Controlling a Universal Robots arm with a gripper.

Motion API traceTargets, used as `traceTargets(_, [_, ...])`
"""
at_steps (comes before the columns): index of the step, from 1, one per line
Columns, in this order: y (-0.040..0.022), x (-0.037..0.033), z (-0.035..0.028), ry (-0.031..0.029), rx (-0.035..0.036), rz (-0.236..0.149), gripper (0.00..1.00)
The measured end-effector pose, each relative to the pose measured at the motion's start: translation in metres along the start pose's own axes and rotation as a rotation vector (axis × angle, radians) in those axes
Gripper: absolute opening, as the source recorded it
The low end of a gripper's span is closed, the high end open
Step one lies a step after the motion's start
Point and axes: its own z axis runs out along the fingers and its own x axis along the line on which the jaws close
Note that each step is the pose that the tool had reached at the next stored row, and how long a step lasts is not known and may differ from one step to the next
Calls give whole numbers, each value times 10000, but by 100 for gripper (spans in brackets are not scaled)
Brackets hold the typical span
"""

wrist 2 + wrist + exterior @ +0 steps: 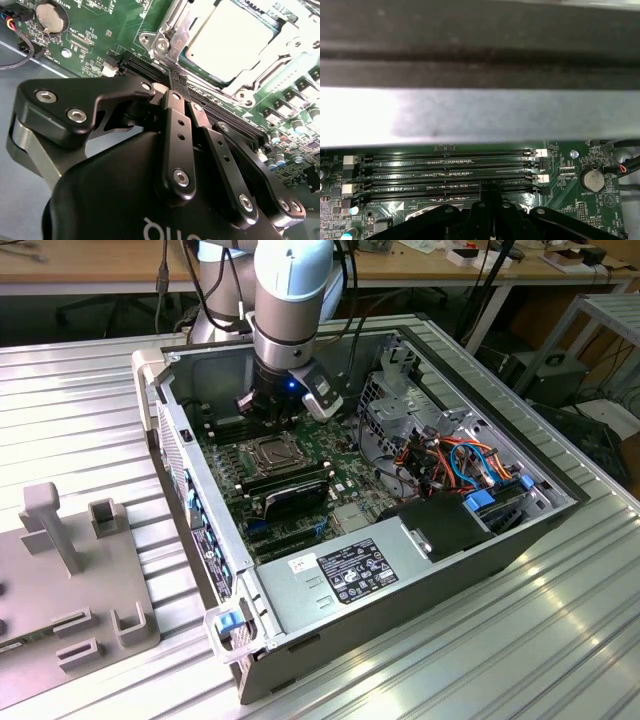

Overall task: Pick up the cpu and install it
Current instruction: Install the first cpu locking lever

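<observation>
Cpu (227, 42) seen lying in socket (165, 40) on motherboard (90, 45), just beside gripper (176, 82). Fingers (174, 125) pressed together, nothing pinched; tips poised over memory slots (450, 175) flanking socket edge.

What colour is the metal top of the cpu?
The cpu top is pale silver-grey, best seen in the second wrist view.

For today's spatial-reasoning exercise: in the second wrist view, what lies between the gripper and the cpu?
In the second wrist view, the socket's metal frame lies between the gripper, poised over the black memory slots, and the cpu.
</observation>
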Motion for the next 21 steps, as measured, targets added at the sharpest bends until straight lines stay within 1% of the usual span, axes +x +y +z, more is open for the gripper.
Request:
traceTargets(2, [1,-9,2,-1,16,-2,11])
traceTargets(4, [1,-17,4,-2,49,-6,11])
traceTargets(6, [2,-21,5,-4,95,-10,11])
traceTargets(8, [2,-26,6,-5,156,-21,11])
traceTargets(10, [7,-27,7,-3,183,-24,11])
traceTargets(13, [18,-27,12,-1,187,-25,11])
traceTargets(21, [20,-28,31,-2,188,-24,11])
